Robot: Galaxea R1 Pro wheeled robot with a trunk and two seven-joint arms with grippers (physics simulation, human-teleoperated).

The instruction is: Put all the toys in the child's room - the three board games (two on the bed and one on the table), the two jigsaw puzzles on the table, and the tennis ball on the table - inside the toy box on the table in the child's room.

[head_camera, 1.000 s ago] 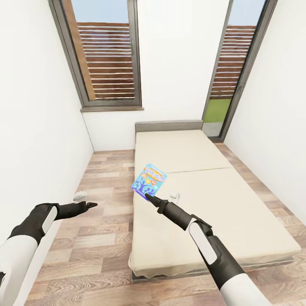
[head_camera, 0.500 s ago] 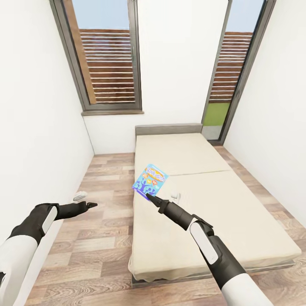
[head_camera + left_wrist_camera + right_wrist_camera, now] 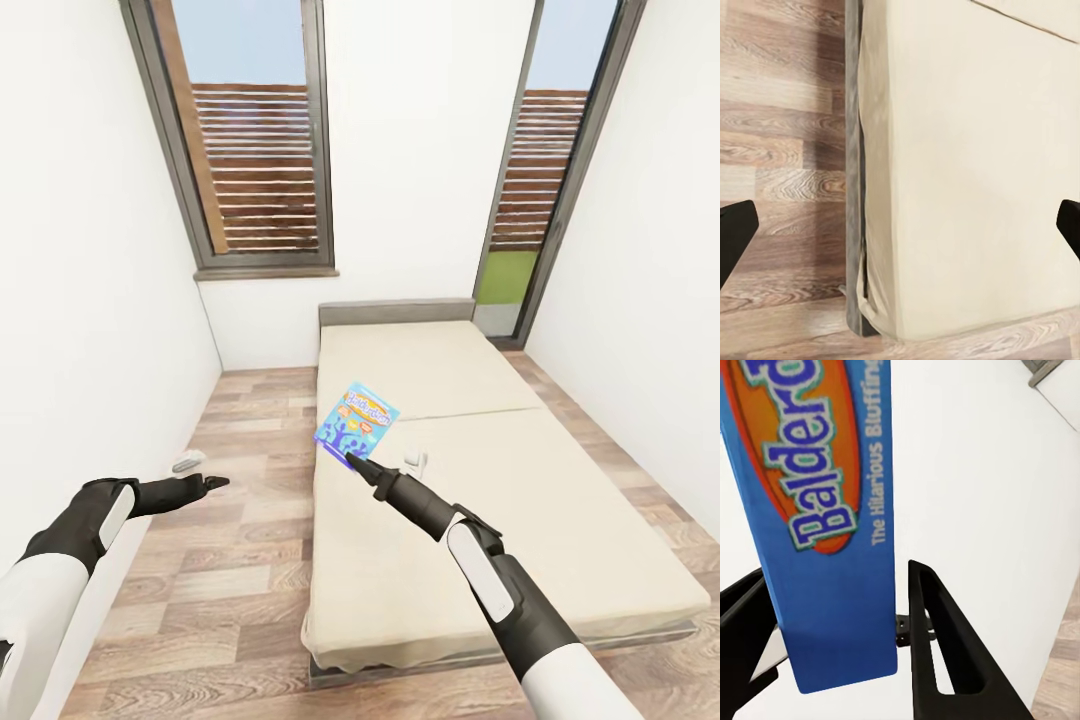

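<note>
**Q:** Blue box, you got it?

**A:** Yep, your right gripper [image 3: 349, 459] is pinching the Balderdash board game [image 3: 356, 417] by its edge, lifted above the beige bed [image 3: 560, 510].

**Q:** Left one?

**A:** Left gripper [image 3: 215, 482] hangs over the plank floor [image 3: 230, 580], fingers spread, I think.

Windows, fence and floor

We saw two grey-framed windows [image 3: 255, 140] in the white wall, a slatted fence [image 3: 260, 165] outside, and a plank floor [image 3: 220, 560].
</note>
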